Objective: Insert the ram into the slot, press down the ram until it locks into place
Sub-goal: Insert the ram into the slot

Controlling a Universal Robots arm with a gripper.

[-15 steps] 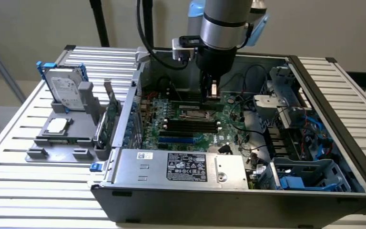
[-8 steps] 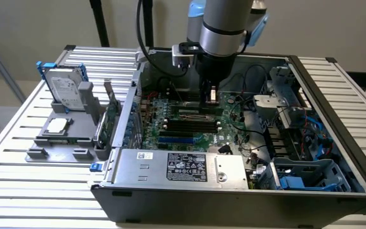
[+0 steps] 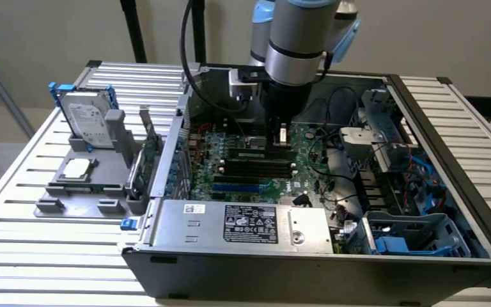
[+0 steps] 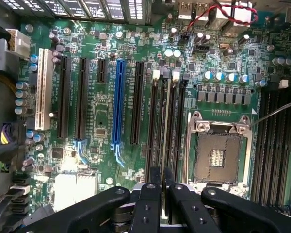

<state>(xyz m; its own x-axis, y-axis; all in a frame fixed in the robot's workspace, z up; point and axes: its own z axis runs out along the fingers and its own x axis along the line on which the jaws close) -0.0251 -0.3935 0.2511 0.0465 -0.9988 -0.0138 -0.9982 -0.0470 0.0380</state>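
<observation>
Currently the gripper (image 4: 161, 188) is low inside the open computer case (image 3: 450, 160), over the motherboard (image 4: 102, 141). Jaws drawn nearly together, only a thin gap left, pinching the ram (image 3: 282, 135) by its faces. Ram held on edge, pale label showing in the exterior view. It sits above the bank of parallel black memory slots (image 3: 254, 167), just beside the square metal CPU socket (image 4: 218, 155). Wrist view: its edge seems to run along the slot (image 4: 163, 121) near the middle of that bank; whether it is seated, I cannot tell. Blue slot (image 4: 119, 102) lies well apart.
</observation>
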